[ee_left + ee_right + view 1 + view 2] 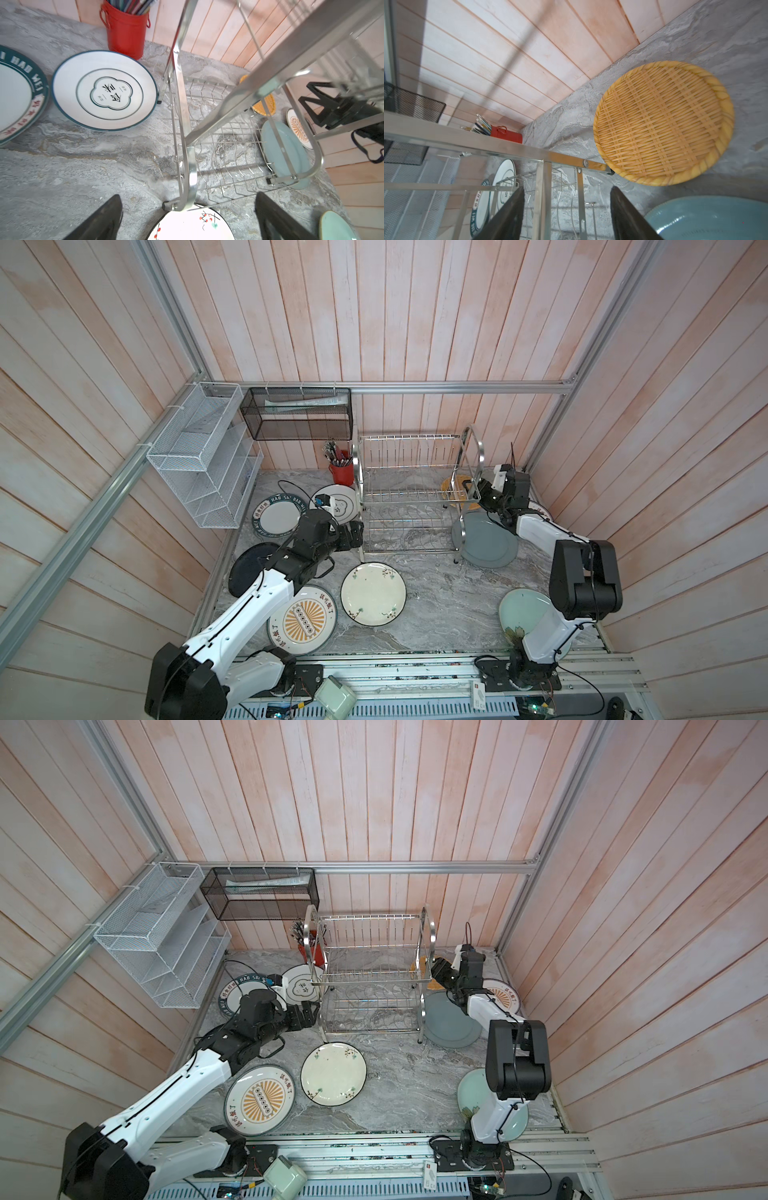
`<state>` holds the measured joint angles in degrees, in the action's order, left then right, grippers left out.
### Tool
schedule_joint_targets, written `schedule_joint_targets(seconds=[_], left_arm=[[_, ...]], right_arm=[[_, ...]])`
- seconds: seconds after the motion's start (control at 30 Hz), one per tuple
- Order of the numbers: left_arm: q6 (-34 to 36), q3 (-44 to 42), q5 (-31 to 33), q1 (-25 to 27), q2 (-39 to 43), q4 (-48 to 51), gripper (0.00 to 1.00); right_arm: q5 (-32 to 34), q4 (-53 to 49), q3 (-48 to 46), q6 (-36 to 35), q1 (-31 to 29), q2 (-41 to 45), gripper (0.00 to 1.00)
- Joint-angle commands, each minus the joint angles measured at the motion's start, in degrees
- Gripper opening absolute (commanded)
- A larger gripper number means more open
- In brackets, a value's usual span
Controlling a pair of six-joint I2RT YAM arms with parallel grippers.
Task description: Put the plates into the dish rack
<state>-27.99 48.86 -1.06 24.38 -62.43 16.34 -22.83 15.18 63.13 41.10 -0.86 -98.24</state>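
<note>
The shiny two-tier steel wire dish rack (409, 493) stands near the back edge of the grey marbled bench (440, 610), with round plates (373, 594) lying flat around it. The wrist views show the left gripper (188, 196) and right gripper (567, 188) spread open at its ends. The right wrist view also shows the yellow woven plate (662, 122) whole.

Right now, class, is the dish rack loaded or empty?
Empty: both tiers of the dish rack show bare prongs, and the cream floral plate lies flat on the counter.
</note>
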Motion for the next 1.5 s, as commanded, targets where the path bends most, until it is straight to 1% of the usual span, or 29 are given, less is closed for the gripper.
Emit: schedule_joint_targets(seconds=[0.0,0.03,0.07,0.13,0.17,0.2,0.23,0.27,0.3,0.37,0.47,0.57,0.63,0.77,0.83,1.0,1.1,1.2,1.33,1.47], left_arm=[[-5.90,-2.85,-3.33,-4.89,5.80,6.16,1.00],[-9.36,-3.92,-4.41,-7.22,7.09,6.73,1.00],[-10.92,-5.49,-7.73,-9.96,8.27,5.05,1.00],[-14.84,-8.31,-12.52,-15.18,8.96,1.77,1.00],[-18.64,-10.39,-16.73,-19.26,8.53,-1.51,1.00],[-21.29,-12.10,-20.44,-21.96,7.60,-4.76,1.00],[-24.10,-13.64,-23.62,-24.28,5.93,-9.17,1.00],[-26.38,-14.74,-25.40,-25.35,4.40,-12.70,1.00],[-27.35,-15.05,-26.51,-25.77,1.55,-16.23,1.00],[-28.70,-13.35,-26.71,-25.79,-5.48,-19.08,1.00],[-31.55,-10.26,-27.95,-25.83,-16.45,-24.32,0.91],[-33.74,-6.20,-26.64,-25.88,-25.81,-27.47,0.85],[-35.13,-3.71,-26.54,-25.97,-31.10,-29.15,0.80],[-35.91,1.22,-26.54,-26.10,-39.31,-32.17,0.73],[-35.32,4.64,-26.46,-26.14,-42.62,-30.68,0.69],[-36.28,7.17,-26.10,-26.55,-47.16,-31.90,0.61],[-36.14,9.02,-26.10,-26.88,-49.21,-31.82,0.56],[-36.21,10.49,-26.10,-27.10,-50.90,-31.66,0.54],[-36.76,11.93,-26.45,-27.11,-53.24,-31.99,0.50],[-36.95,13.09,-26.81,-27.18,-55.06,-32.13,0.43]], right_arm=[[2.56,-0.23,-3.24,1.94,1.16,7.04,0.82],[3.47,-0.80,-4.34,1.81,1.30,9.23,0.92],[4.22,-1.31,-5.58,1.62,1.24,11.99,0.98],[5.21,-2.07,-8.13,1.73,1.39,16.48,0.98],[5.52,-2.26,-10.01,2.12,1.31,19.89,0.98],[5.52,-2.95,-11.25,2.14,1.15,22.10,0.98],[6.44,-5.18,-12.25,1.75,1.29,24.81,0.98],[7.27,-6.93,-12.75,1.41,1.34,26.38,0.98],[8.40,-9.53,-13.10,1.04,1.52,28.31,0.98],[9.15,-13.37,-14.28,0.29,1.79,32.15,0.98],[3.72,-12.75,-16.80,-1.95,1.44,37.53,0.98],[1.72,-16.43,-16.39,-2.64,0.79,40.84,0.98],[0.62,-18.40,-16.15,-3.01,0.46,42.61,0.98],[0.99,-20.38,-17.93,-0.67,0.50,47.35,0.98],[-1.29,-21.13,-18.00,-0.86,0.43,48.87,0.98],[-2.99,-25.15,-16.93,-2.68,0.42,51.09,0.98],[-2.81,-26.21,-16.99,-3.13,0.41,52.71,0.98],[-2.81,-26.58,-16.91,-2.96,0.51,54.01,0.98],[-0.68,-28.26,-16.05,-3.72,0.46,55.14,0.98],[-1.28,-28.45,-15.43,-3.59,0.48,55.77,0.98]])
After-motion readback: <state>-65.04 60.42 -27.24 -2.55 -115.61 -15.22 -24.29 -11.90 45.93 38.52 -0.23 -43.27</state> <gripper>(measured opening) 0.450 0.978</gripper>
